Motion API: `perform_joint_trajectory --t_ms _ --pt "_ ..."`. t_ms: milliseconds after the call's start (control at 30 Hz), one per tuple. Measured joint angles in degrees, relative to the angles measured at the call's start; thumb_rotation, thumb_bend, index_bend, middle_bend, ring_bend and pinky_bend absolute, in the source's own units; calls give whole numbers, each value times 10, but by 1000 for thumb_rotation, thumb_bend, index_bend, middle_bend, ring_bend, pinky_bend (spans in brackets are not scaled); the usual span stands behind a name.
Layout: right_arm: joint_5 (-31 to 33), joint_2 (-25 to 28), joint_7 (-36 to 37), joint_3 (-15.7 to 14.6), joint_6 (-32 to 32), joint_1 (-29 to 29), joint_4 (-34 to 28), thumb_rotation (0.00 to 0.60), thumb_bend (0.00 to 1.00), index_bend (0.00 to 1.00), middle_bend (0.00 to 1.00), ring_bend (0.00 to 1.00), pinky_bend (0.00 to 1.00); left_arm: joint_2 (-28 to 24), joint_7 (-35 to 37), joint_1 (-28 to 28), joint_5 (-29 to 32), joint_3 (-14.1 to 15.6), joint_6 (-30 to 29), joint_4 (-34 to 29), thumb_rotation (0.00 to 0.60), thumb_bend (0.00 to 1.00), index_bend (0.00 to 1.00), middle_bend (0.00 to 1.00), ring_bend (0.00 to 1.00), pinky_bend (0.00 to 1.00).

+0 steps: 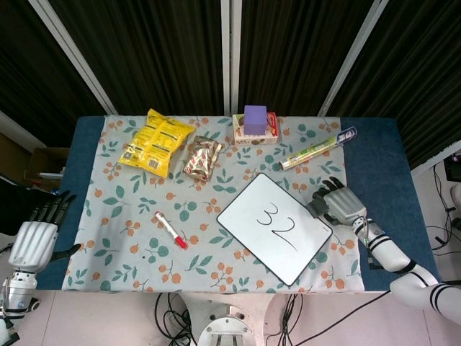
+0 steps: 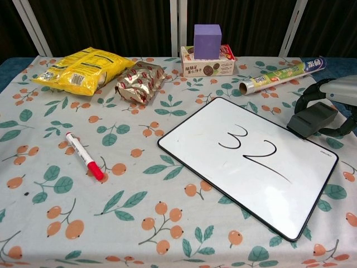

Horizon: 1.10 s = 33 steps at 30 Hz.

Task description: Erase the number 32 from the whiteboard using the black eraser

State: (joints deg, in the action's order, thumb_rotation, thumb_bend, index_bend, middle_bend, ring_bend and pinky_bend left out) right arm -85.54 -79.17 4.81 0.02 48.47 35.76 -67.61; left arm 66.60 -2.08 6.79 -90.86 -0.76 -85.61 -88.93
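The whiteboard (image 1: 248, 218) (image 2: 223, 170) lies tilted on the floral cloth right of centre, with "32" (image 1: 276, 225) (image 2: 251, 146) written on it in black. Just off its right corner sits the black eraser (image 1: 318, 207) (image 2: 311, 118), one end slightly raised. My right hand (image 1: 343, 204) (image 2: 341, 90) arches over the eraser, its fingers bent but still partly open. My left hand (image 1: 34, 241) hangs beyond the table's left edge, fingers spread and holding nothing; the chest view does not show it.
A red-capped marker (image 1: 171, 230) (image 2: 85, 155) lies left of the board. Along the back are a yellow snack bag (image 1: 155, 141), a foil packet (image 1: 202, 158), a biscuit box topped by a purple cube (image 1: 256, 120) and a wrap roll (image 1: 318, 148) (image 2: 281, 74).
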Motion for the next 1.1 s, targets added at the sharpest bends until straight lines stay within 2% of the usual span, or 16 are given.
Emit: perform_joint_trajectory --t_ms 233,567,767,1100 --pt "-3 -7 1 -3 12 -4 10 600 307 342 291 129 157 0 -2 2 -1 0 1 -1 600 0 26 51 74 149" --pt "-2 -11 2 -6 8 -3 17 600 319 347 291 130 176 3 -4 4 1 1 6 0 600 0 26 51 74 149" --pt "-2 -16 -1 -6 12 -4 22 600 337 311 334 186 176 3 -4 5 2 1 8 1 600 0 27 51 74 149" --pt "-1 -20 -5 -6 15 -3 24 600 354 339 380 242 196 5 -3 6 3 3 9 5 600 0 26 51 73 149"
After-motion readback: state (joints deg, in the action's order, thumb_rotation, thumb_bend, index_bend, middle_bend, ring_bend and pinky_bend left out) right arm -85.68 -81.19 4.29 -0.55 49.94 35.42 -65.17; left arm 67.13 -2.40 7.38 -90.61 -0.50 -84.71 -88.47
